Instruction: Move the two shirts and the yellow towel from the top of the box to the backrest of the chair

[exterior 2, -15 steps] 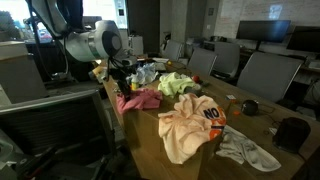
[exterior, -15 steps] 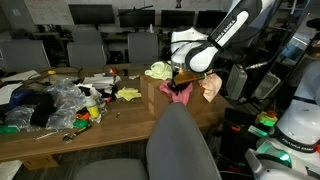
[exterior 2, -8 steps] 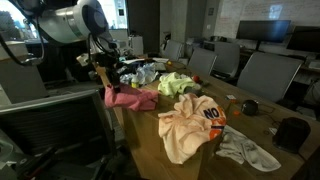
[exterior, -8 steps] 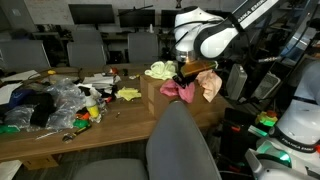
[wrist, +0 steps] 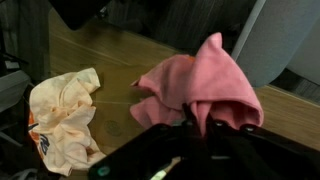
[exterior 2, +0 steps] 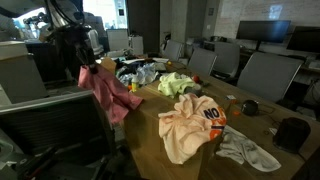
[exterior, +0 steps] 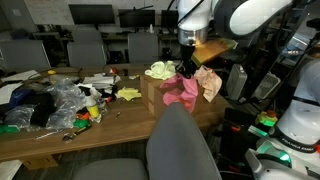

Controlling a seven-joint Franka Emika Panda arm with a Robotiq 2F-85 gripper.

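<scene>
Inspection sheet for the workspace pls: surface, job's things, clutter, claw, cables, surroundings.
Surface: brown cardboard box on a long wooden table.
Job's things: large bright pink shirt hangs from the claw; pale peach-cream shirt and yellow-green towel lie on the box; grey fabric chair backrest bare.
Clutter: plastic bags and small items heaped on the table; white cloth beside the peach-cream shirt.
Claw: shut on the pink shirt.
Cables: thin black ones on the table and along the robot arm.
Surroundings: dark office chairs and monitors behind.

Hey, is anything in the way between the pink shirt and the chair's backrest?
Nothing visible is. The pink shirt hangs from the gripper, and only open space shows between it and the chair backrest.
</scene>
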